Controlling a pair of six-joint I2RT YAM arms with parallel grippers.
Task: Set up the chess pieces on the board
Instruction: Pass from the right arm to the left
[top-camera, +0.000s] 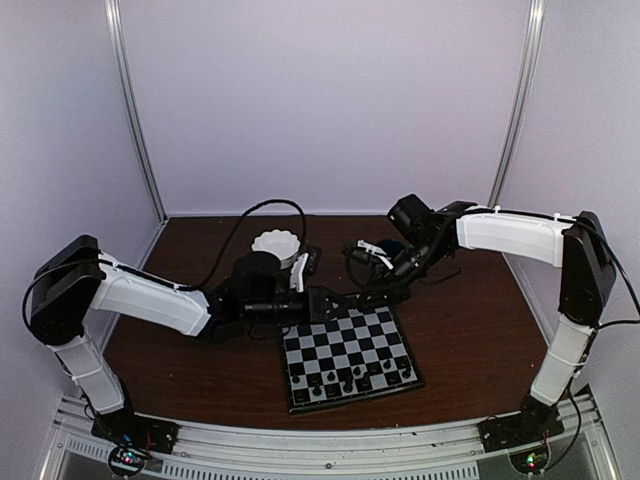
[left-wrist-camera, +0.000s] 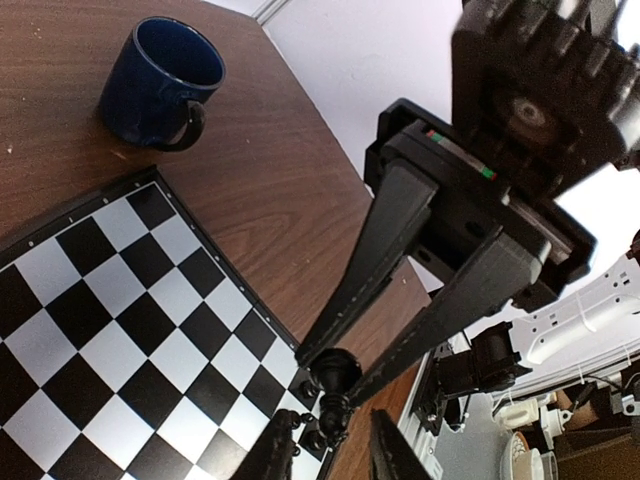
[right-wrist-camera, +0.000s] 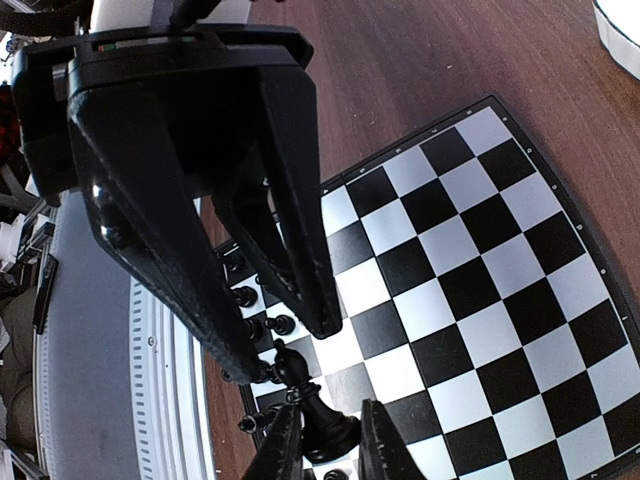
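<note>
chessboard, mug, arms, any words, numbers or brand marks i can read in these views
No text is readable in any view.
chessboard: only tiny pale dots along its border, no letters or numbers can be made out.
mug: plain dark blue, no mark.
bowl: plain white, no mark.
circuit boards at the arm bases: small lights, any print too small to read.

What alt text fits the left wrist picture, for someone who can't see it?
A small black chess piece sits between the black fingers of the right tool, by the edge of the chessboard. A dark blue mug stands on the wooden table beyond.
</note>
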